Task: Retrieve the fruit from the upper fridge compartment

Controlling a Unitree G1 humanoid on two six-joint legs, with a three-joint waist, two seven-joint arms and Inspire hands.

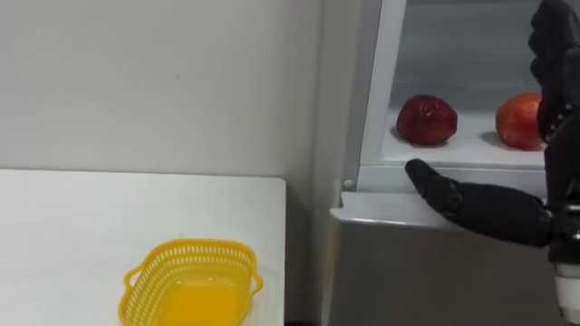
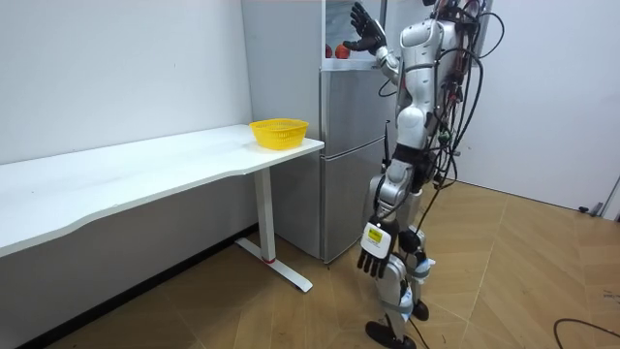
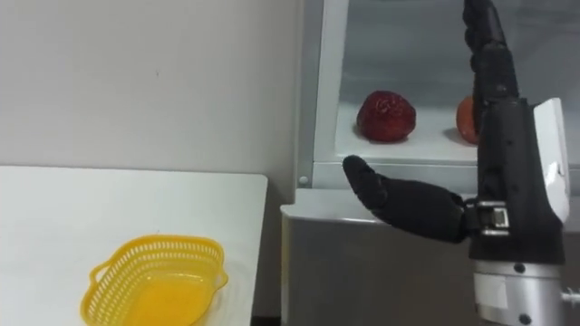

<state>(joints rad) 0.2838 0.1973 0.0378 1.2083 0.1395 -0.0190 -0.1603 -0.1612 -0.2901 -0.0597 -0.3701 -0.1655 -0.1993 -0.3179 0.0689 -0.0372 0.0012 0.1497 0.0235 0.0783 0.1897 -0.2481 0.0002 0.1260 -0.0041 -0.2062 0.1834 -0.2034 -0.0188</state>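
The right hand (image 3: pixel 507 154), fingers straight and empty, stands before the right red fruit (image 3: pixel 463 122) on the fridge shelf (image 3: pixel 408 150); the left hand (image 2: pixel 373 260) hangs relaxed. A clumsy reach could roll that fruit off the near edge.

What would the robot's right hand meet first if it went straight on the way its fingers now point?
Likely nothing on the shelf: the right hand points its fingers up, above the orange-red fruit; depth is unclear.

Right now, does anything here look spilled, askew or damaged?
Nothing stands out. The dark red fruit and the brighter fruit sit apart on the fridge shelf, the empty yellow basket stands level on the table, and nothing is spilled. The right robot hand is open and holds nothing.
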